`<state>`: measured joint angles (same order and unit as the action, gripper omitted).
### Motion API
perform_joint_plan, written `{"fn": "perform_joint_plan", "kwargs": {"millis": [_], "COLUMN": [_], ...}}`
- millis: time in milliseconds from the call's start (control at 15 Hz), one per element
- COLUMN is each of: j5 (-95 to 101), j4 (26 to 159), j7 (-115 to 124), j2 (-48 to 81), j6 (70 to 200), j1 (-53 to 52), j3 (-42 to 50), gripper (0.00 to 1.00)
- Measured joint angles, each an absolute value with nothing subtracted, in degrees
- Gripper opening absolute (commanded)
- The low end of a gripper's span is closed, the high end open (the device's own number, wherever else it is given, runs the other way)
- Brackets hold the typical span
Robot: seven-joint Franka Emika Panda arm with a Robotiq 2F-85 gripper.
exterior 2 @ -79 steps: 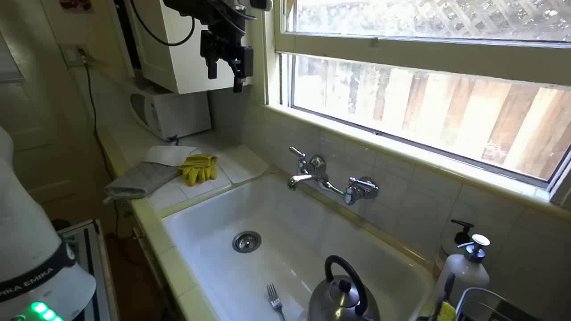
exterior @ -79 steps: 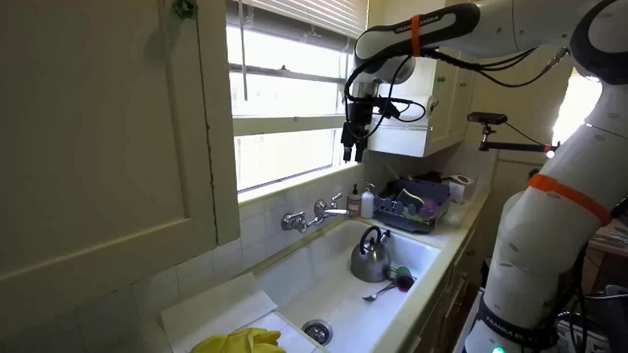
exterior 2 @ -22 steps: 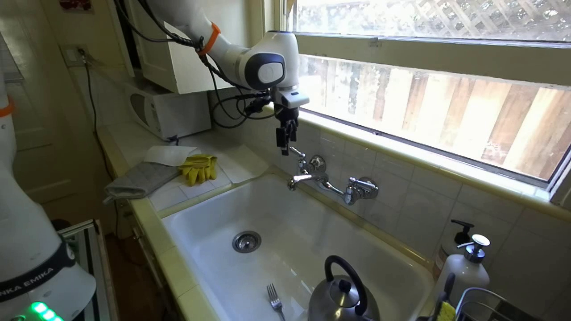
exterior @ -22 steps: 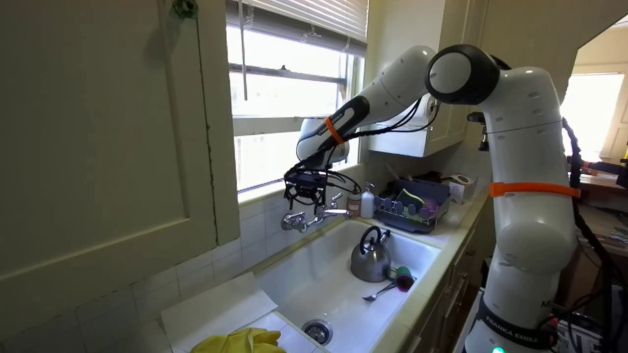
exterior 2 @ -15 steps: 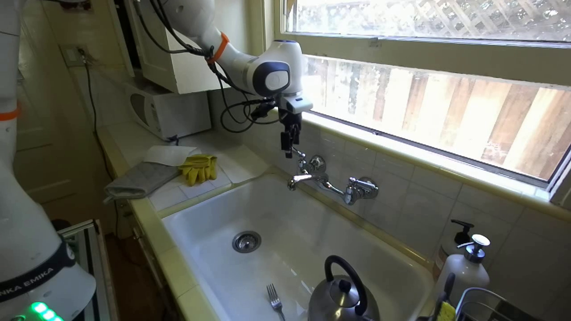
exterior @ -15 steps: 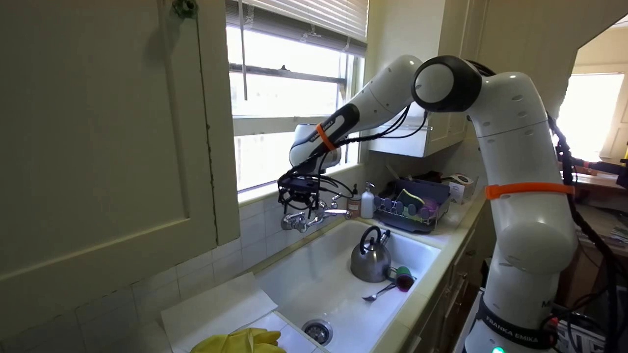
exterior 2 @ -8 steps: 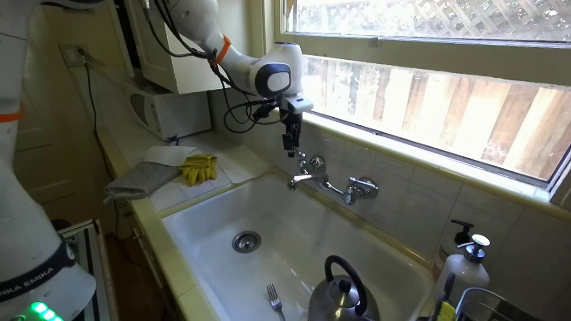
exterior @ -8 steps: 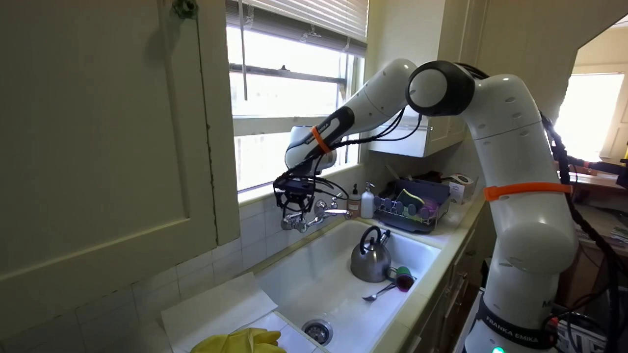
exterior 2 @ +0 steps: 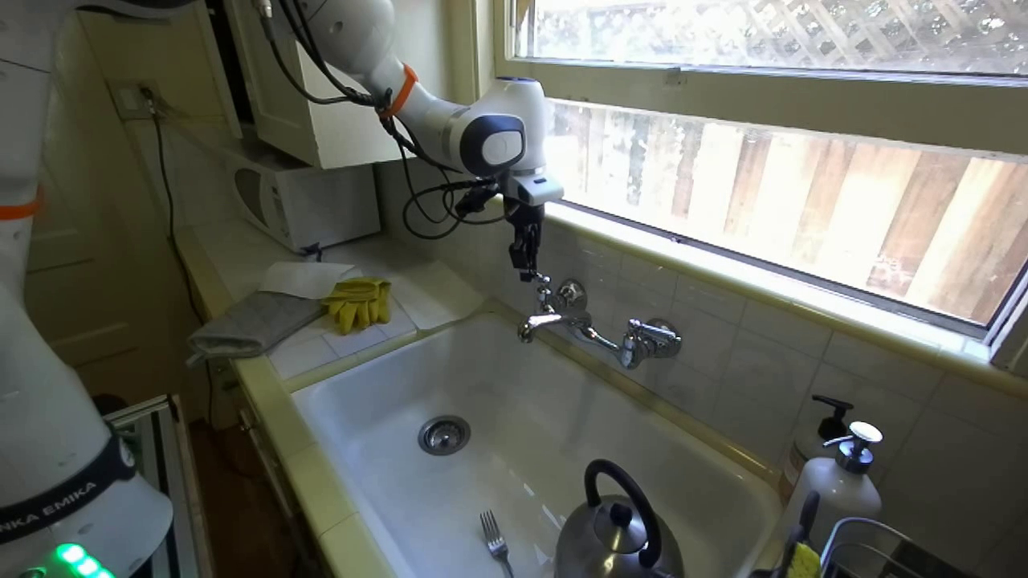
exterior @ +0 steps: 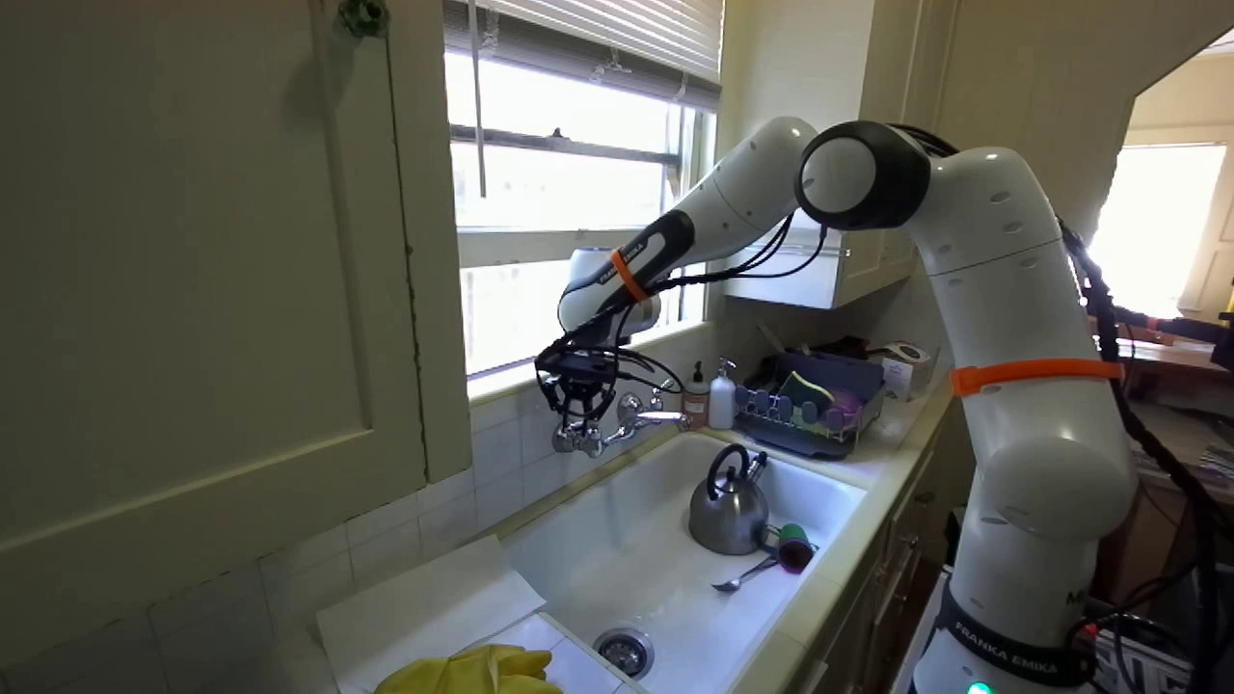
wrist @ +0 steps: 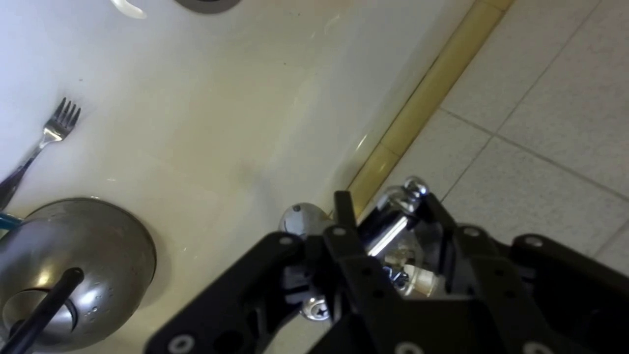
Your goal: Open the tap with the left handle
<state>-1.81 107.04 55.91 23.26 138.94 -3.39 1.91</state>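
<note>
The hand (wrist: 388, 204) is partly closed, fingers (wrist: 344, 212) astride the left lever handle (wrist: 385, 228) of the chrome tap (exterior 2: 596, 335); contact unclear; a steel kettle (exterior: 730, 518) stands in the sink (exterior 2: 514, 433).

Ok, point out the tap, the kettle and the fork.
Tap (exterior 2: 594, 334): in an exterior view, on its body.
Kettle (exterior: 730, 518): in an exterior view, on its belly.
Fork (wrist: 45, 139): wrist view, on its neck.

A kettle (exterior: 729, 520) stands in the sink (exterior: 617, 540), a fork (exterior 2: 496, 545) and a cup (exterior: 794, 551) near it. Gloves (exterior 2: 357, 303) and a cloth (exterior 2: 255, 323) lie on the bench (exterior 2: 303, 360) near a microwave (exterior 2: 329, 213). A white bottle (exterior: 722, 403) stands between a brown bottle (exterior: 695, 405) and a rack (exterior: 792, 440).
</note>
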Motion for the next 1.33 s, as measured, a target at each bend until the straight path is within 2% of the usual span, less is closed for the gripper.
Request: {"fn": "perform_joint_plan", "kwargs": {"millis": [1333], "j5": [-1.97], "j4": [109.52], "j7": [42.65], "j2": [21.49], "j6": [138.83], "j1": [-3.34], "j3": [1.93], "gripper": [0.11]}}
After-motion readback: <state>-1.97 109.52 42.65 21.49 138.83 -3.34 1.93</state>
